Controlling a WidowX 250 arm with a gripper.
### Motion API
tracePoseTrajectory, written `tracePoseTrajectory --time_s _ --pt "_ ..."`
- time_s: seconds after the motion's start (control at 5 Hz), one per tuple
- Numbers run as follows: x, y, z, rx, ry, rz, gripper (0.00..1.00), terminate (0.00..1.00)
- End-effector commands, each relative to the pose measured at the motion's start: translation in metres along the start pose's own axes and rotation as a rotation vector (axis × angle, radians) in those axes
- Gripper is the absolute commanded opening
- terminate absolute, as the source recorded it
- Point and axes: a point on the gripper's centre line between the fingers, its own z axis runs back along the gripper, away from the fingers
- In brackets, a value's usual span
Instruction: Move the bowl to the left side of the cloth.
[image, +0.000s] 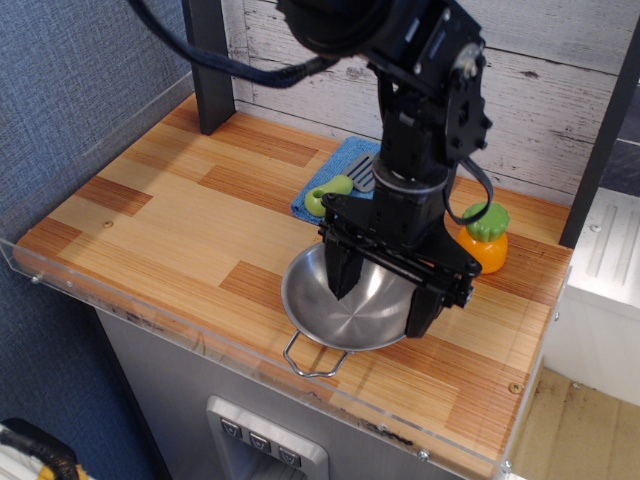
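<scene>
The shiny steel bowl (345, 312) sits on the wooden table near the front edge, one wire loop handle (312, 357) pointing forward. My black gripper (380, 300) is open and lowered over the bowl, its left finger inside the bowl and its right finger (425, 305) at the right rim. The blue cloth (340, 175) lies behind the bowl, partly hidden by my arm. A grey spatula with a green handle (330, 193) lies on the cloth.
An orange and green toy pineapple (485, 240) stands right of my arm. A dark post (210, 65) stands at the back left. A clear acrylic rim (150, 320) runs along the table's front and left edges. The wooden table (170, 215) stretches left of the cloth.
</scene>
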Motion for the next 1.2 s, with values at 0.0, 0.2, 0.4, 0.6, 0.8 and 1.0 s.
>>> tracePoseTrajectory --time_s 0.0,0.2,0.4,0.6,0.8,1.0 --pt "0.0064 -0.0057 -0.0015 -0.006 -0.007 -0.026 1.00 0.00" --pt "0.0079 -0.0053 -0.0032 -0.021 0.000 -0.025 1.00 0.00" --pt "0.0108 -0.0038 -0.0060 -0.028 0.019 -0.029 1.00 0.00" --pt "0.0100 0.0008 -0.0073 -0.031 0.030 -0.025 0.00 0.00" --pt "0.0092 0.0005 -0.0079 -0.032 0.036 -0.023 0.00 0.00" --pt "0.0092 -0.0003 -0.0085 -0.031 0.041 -0.024 0.00 0.00"
